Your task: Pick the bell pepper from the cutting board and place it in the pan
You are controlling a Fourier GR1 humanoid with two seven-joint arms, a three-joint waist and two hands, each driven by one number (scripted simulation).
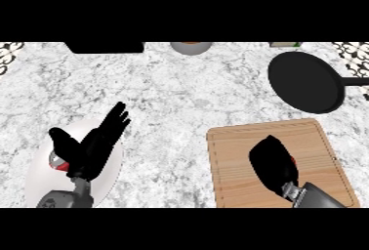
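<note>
A wooden cutting board (238,183) lies at the lower right of the counter. My right hand (272,163) is on top of it, with its fingers curled downward into a compact shape. The bell pepper is hidden beneath that hand. Only a thin red sliver (291,159) shows at the hand's right edge. The black round pan (306,82) sits beyond the board at the upper right, its handle (357,82) pointing right. My left hand (93,146) rests open at the lower left, fingers straight, above a white plate (39,180).
A black box-like object (104,47) and a grey bowl (191,47) stand along the far edge. A small item (286,44) sits at the far right. Bare marble counter (180,97) lies between the board, the plate and the pan.
</note>
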